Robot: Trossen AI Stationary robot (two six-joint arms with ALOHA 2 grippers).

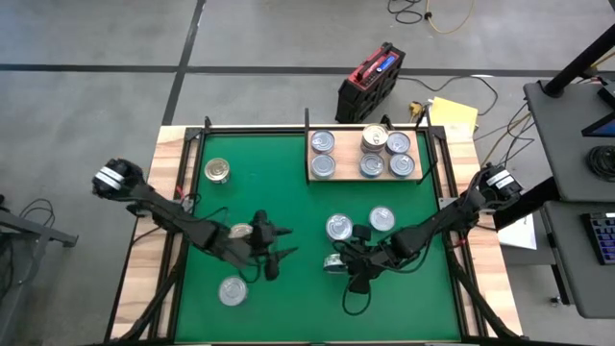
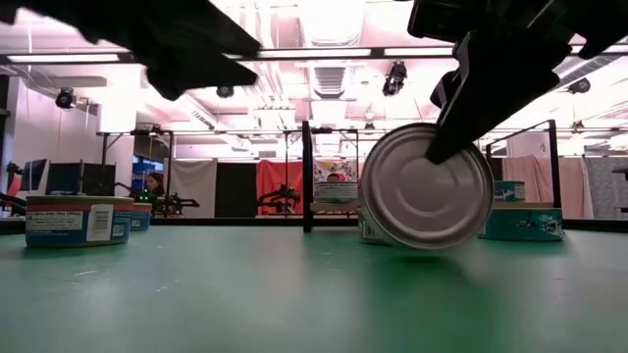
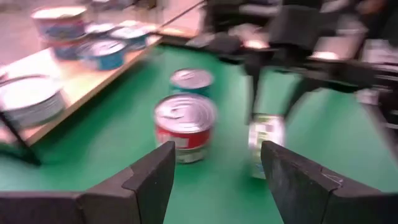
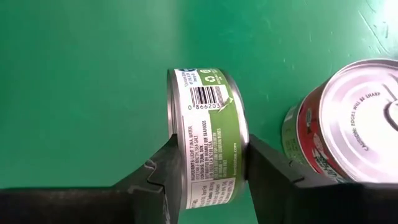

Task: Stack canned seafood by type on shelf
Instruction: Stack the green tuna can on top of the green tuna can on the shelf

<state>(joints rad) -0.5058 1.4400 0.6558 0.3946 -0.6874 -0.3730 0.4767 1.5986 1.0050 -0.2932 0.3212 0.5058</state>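
Right gripper (image 4: 208, 171) clamps a short round green-labelled metal tin (image 4: 208, 134) on its flat ends, mid-mat toward the green mat's (image 1: 288, 183) near edge. Left gripper (image 3: 214, 171) hangs open, empty. Pale wooden shelf board (image 1: 363, 176) at far edge holds seven tins.

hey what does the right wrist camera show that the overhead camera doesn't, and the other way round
Only the right wrist view shows the green-labelled can close up: its barcode and print, standing on edge, with the right end effector pressing its two flat faces.

Only the high view shows the layout: the shelf at the mat's far edge carrying several cans, a gold-lidded can far left, and the left end effector open and holding nothing.

Both show the right end effector on that can, the neighbouring red-labelled can and the green mat.
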